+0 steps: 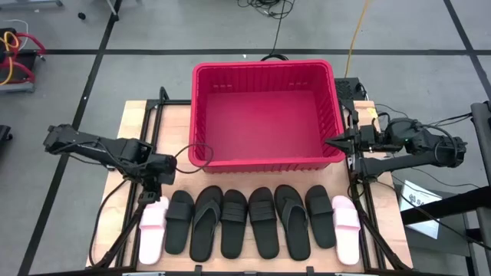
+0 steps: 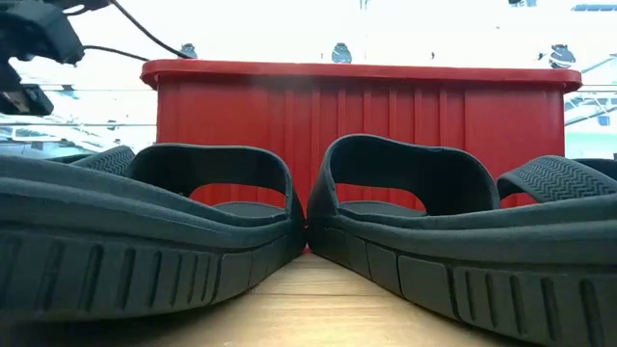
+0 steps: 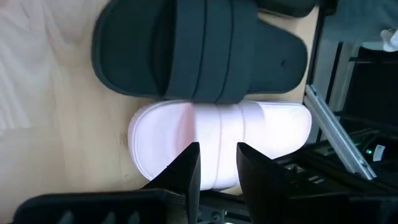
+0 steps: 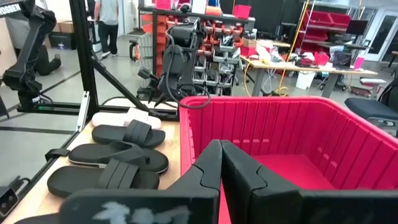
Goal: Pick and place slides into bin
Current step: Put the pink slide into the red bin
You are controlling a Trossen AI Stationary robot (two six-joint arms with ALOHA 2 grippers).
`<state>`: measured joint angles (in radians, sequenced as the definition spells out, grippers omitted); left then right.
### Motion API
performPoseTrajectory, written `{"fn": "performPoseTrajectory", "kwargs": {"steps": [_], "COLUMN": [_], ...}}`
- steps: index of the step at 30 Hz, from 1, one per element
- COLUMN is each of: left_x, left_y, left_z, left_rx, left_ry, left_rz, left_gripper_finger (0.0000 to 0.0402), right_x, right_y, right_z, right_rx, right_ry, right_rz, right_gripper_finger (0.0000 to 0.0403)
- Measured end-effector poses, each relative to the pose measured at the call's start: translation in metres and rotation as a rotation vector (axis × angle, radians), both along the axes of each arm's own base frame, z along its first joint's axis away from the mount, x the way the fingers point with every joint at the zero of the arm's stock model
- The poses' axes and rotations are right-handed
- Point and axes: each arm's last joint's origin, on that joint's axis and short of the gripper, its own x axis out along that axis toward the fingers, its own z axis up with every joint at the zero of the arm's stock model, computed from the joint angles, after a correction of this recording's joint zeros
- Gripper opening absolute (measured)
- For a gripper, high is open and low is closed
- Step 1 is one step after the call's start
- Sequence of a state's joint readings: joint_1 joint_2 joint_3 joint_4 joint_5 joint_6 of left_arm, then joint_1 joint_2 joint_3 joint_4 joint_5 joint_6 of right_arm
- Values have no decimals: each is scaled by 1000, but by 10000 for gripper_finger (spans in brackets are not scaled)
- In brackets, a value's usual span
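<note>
Slides (image 1: 250,222) lie in a row of eight on the worktop (image 1: 134,130) just before the red slotted bin (image 1: 265,115): pale pink wide-strap ones at each end, six black between, some wide-strap, some thong. Left claw (image 3: 217,163) hangs released over the left pink slide (image 3: 221,140). Right claw (image 1: 331,142), clenched and empty, sits at the bin's right rim.

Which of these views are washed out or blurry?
Low view: room above the red bin is blown out white, and the black slides up close look soft. Left wrist view: pink slide overexposed. High view: evenly lit.
</note>
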<state>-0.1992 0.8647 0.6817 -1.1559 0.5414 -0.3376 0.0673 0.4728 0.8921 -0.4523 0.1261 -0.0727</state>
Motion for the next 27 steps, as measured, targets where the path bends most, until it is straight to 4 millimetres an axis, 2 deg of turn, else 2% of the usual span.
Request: {"fn": "performPoseTrajectory", "kwargs": {"steps": [6,10,18,22,27], "left_x": [-5,-5,1,-1,-4], "left_y": [-4,-7,-13,-13,-13], "left_z": [-15,-26,-49,-61,-65], "left_rx": [7,-40,-99,-106,-100], "left_ry": [57,89,45,95,114], "left_rz": [-18,14,69,131,129], "left_gripper_finger": [97,97,97,97,97], "right_x": [0,0,0,0,0], "right_y": [0,0,0,0,0], "right_z": [0,0,0,0,0], "right_rx": [1,1,-3,-3,-3], "right_ry": [2,2,3,2,2], "right_rz": [0,0,0,0,0], "right_gripper_finger": [0,0,0,0,0]}}
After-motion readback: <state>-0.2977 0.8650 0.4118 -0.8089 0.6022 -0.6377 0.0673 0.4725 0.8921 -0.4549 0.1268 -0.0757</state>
